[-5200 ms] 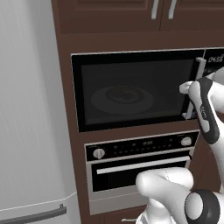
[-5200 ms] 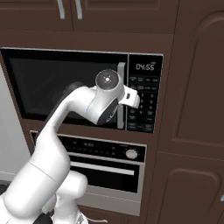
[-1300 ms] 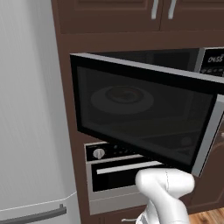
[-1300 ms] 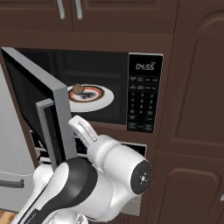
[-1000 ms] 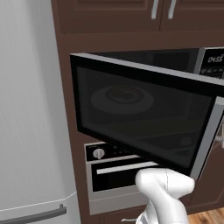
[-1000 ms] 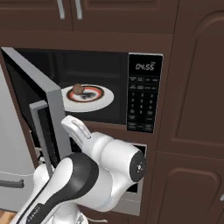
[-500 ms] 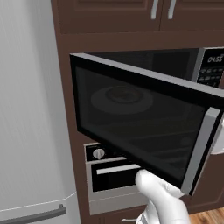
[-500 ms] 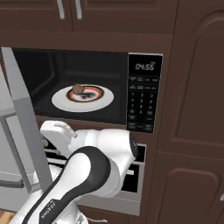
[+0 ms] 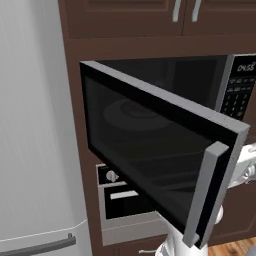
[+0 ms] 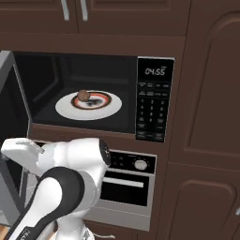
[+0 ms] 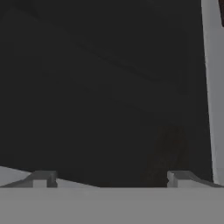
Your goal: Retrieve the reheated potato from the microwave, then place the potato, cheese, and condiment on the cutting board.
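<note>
jaws stand wide apart and hold nothing; the gripper faces the dark inner glass of the door, close up, its silver edge at the right of the hand view. over the last second the microwave door has swung from partly open to about half open, and the arm has moved left with it. the potato sits on the white plate inside, unobstructed. judgement: opening is still under way; pushing the door further open should follow. cheese, condiment and cutting board remain unaddressed.
</note>
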Robot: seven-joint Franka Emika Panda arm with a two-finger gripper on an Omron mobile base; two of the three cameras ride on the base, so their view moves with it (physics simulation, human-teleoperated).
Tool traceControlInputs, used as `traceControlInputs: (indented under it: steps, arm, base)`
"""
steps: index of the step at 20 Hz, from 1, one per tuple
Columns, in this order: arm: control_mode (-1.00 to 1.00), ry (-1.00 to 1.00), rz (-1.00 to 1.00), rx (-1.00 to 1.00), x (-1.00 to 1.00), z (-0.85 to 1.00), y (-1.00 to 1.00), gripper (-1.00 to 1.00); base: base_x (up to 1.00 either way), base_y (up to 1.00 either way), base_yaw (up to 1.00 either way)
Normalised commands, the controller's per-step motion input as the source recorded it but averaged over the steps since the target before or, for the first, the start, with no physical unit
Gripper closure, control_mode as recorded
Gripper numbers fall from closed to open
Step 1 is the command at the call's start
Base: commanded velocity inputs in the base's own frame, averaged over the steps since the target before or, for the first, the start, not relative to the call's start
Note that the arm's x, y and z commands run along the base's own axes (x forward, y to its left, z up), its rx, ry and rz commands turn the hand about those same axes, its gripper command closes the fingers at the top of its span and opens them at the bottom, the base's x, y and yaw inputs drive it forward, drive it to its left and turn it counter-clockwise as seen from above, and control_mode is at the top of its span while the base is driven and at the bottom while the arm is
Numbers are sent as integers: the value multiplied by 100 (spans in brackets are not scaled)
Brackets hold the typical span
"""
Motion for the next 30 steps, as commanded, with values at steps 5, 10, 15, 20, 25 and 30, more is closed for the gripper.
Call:
traceControlInputs:
  steps: [5, 10, 15, 20, 25, 30]
  arm:
    - [-100, -10, 0, 8, -24, -9, 88, -100]
    - [-100, -11, 0, 6, -15, -7, 88, -100]
    - [-100, -11, 0, 6, -19, -24, 88, -100]
    - [-100, -11, -11, 14, -2, -26, 72, -100]
    - [-100, -12, -20, 16, 1, -35, 53, -100]
    - [-100, -13, -25, 14, 0, -45, 61, -100]
  base:
    - [0, 0, 0]
    - [0, 0, 0]
    - [0, 0, 0]
    - [0, 0, 0]
    - [0, 0, 0]
    - [0, 0, 0]
